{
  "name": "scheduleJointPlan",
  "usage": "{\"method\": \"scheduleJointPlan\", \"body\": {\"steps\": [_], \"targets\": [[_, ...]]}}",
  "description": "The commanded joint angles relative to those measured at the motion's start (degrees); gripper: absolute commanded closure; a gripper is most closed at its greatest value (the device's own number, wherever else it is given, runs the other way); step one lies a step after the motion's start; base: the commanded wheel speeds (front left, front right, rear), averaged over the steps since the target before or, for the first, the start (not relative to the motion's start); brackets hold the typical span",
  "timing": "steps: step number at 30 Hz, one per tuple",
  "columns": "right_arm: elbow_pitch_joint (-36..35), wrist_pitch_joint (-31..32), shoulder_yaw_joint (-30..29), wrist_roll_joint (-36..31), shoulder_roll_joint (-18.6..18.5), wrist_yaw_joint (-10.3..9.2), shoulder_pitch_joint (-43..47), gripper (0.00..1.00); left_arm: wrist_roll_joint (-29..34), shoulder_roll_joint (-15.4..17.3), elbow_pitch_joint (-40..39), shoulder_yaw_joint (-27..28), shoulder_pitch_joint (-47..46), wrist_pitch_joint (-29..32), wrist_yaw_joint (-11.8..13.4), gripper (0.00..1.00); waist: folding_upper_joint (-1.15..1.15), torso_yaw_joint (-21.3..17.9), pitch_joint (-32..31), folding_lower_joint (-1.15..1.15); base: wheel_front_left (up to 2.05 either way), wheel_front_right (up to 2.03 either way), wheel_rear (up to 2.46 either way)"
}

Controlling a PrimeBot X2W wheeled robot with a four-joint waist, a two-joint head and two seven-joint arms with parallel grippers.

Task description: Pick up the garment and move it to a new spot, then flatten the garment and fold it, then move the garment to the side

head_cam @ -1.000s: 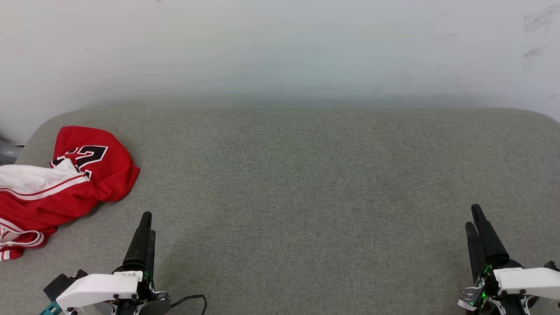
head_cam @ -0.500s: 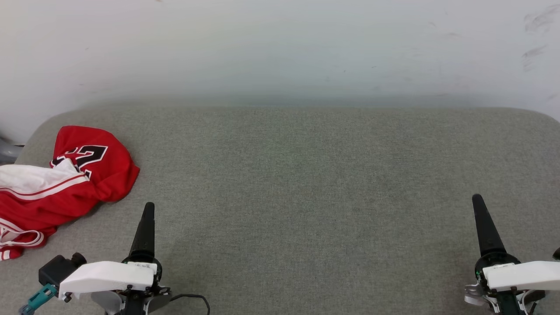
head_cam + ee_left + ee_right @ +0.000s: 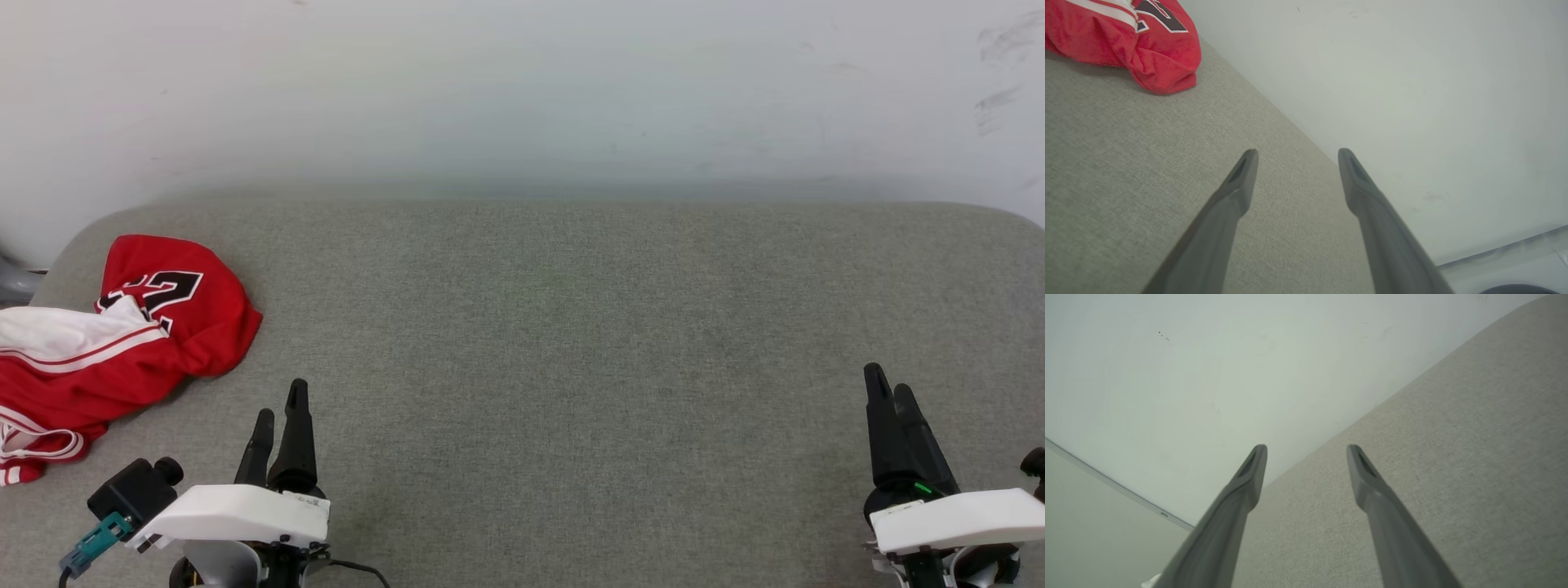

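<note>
Both wrists have rolled: dark two-fingered left gripper (image 3: 280, 402) and right gripper (image 3: 887, 382) gape empty. Crumpled red-and-white jersey garment (image 3: 122, 343) lies untouched on grey upholstery (image 3: 571, 343); every step remains.

Grey fabric surface (image 3: 571, 343), rounded corners; scuffed white wall (image 3: 522, 90) behind.

Head cam looks down on the grey cushion (image 3: 571, 327). Wrist cams skim it low, facing the wall (image 3: 1208, 375); left shares the garment (image 3: 1159, 61) at 11 o'clock.

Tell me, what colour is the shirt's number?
Black, outlined white, on the red garment; clearest in head view.
</note>
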Motion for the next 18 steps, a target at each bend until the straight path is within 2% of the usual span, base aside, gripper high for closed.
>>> {"method": "scheduleJointPlan", "body": {"steps": [1, 18], "targets": [[-1.24, -0.56, 0.16, -2.00, -0.02, 0.01, -0.12, 0.00, 1.80, 0.14, -1.07, -0.11, -0.37, -0.66, 0.23, 0.00, 0.00, 0.02, 0.00, 0.00, 0.00, 0.00, 0.00], [-2.21, -3.56, 1.38, -17.03, -0.01, 0.01, 1.23, 0.00, 16.35, 0.24, -1.60, -2.06, 0.35, -3.62, 2.36, 0.00, 0.00, 0.27, -0.10, 0.00, 0.00, 0.00, 0.00]]}}
